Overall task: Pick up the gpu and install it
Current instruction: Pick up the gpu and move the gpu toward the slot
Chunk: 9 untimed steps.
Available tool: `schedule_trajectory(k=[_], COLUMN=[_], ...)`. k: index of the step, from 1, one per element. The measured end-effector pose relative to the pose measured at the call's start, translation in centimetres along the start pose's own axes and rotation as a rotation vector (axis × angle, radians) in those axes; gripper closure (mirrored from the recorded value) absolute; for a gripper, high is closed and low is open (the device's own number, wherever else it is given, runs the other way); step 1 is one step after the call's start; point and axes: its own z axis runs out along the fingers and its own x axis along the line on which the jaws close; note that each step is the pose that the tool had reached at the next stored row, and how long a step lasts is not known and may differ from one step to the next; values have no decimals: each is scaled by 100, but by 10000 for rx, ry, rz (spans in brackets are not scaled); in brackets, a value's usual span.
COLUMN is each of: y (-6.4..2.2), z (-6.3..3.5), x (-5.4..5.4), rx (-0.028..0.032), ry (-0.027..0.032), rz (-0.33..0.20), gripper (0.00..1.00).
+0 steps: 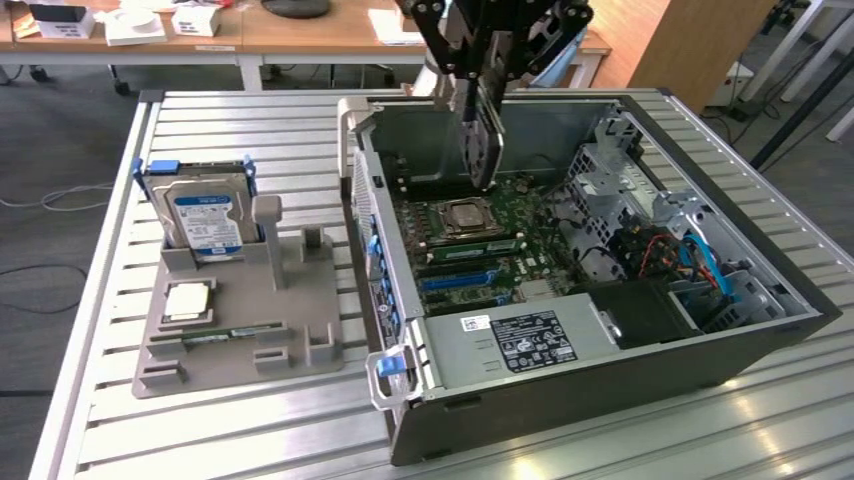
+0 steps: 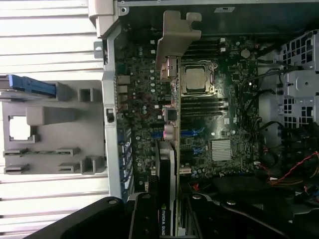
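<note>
The gpu, a thin dark card, hangs upright on its edge in my gripper, above the open computer case. The jaws are shut on the card's upper part. Its lower end hovers well above the motherboard. In the wrist view the gpu appears edge-on, with its metal end bracket at the far end. There it runs across the motherboard beside the processor socket, and my gripper clamps its near end.
A grey parts holder lies at the exterior view's left on the slatted metal table. It carries a silver hard drive, a processor chip and a memory strip. The case's power supply and cabling crowd the case's near side.
</note>
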Motion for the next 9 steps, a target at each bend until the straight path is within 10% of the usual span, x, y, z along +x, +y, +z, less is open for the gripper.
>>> schedule_trajectory(k=[9], y=[29], z=[13], x=[-395], rx=[0], ry=[0], rz=[1], gripper=[73])
